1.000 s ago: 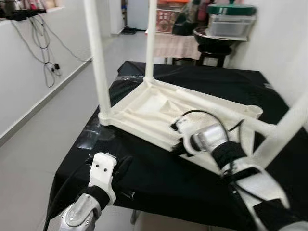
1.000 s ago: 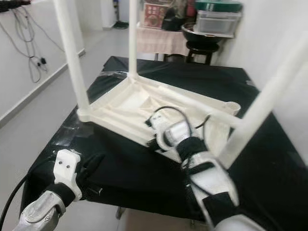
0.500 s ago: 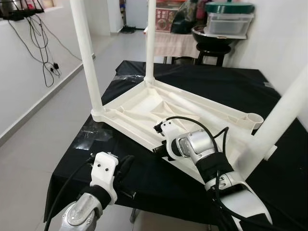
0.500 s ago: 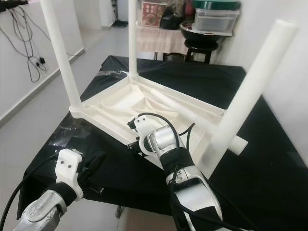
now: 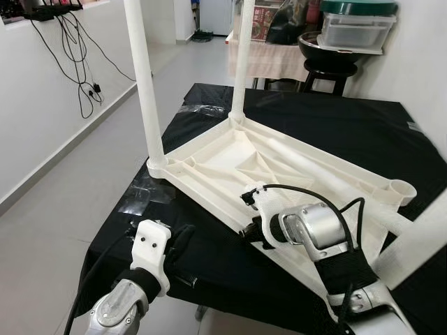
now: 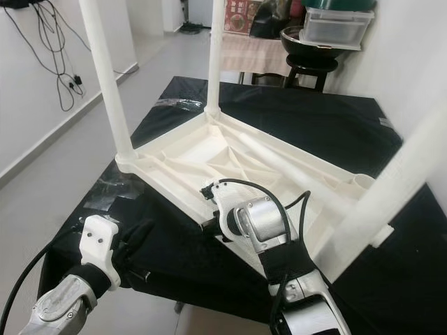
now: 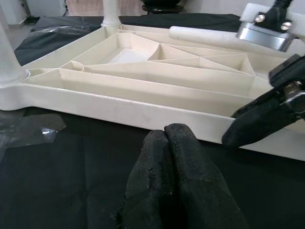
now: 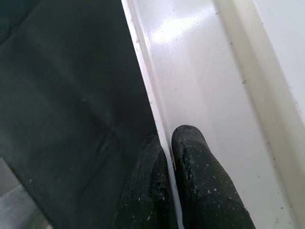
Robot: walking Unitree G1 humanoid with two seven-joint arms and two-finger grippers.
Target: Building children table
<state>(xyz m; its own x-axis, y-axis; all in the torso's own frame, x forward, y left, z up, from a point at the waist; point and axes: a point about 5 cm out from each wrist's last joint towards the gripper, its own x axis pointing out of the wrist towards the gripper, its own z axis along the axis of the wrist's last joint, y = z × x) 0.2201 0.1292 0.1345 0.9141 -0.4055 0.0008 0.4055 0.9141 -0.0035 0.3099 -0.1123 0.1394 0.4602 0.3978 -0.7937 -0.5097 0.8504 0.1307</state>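
Note:
A white children's table top [image 5: 279,164] lies upside down on the black-covered table [image 5: 335,118]. Two white legs [image 5: 145,91] [image 5: 242,63] stand upright in its left and far corners. A third white leg [image 6: 391,188] leans slanted over the right near corner, blurred. An empty leg socket [image 5: 403,188] shows at the right far corner. My right gripper [image 8: 167,136] is shut on the top's near rim [image 8: 143,76], one finger on each side. My left gripper [image 7: 165,131] is shut on nothing, low over the black cloth just in front of that rim.
Grey floor drops away to the left of the black table, beside a white wall with hanging cables [image 5: 84,77]. Behind stand a stool with a dark bowl [image 5: 325,52] and a lidded plastic box [image 5: 356,24]. A white wall is close on the right.
The camera has shifted a little. The slanted leg on the right has swung lower and further right. My right gripper stays on the near rim; the left gripper has hardly moved.

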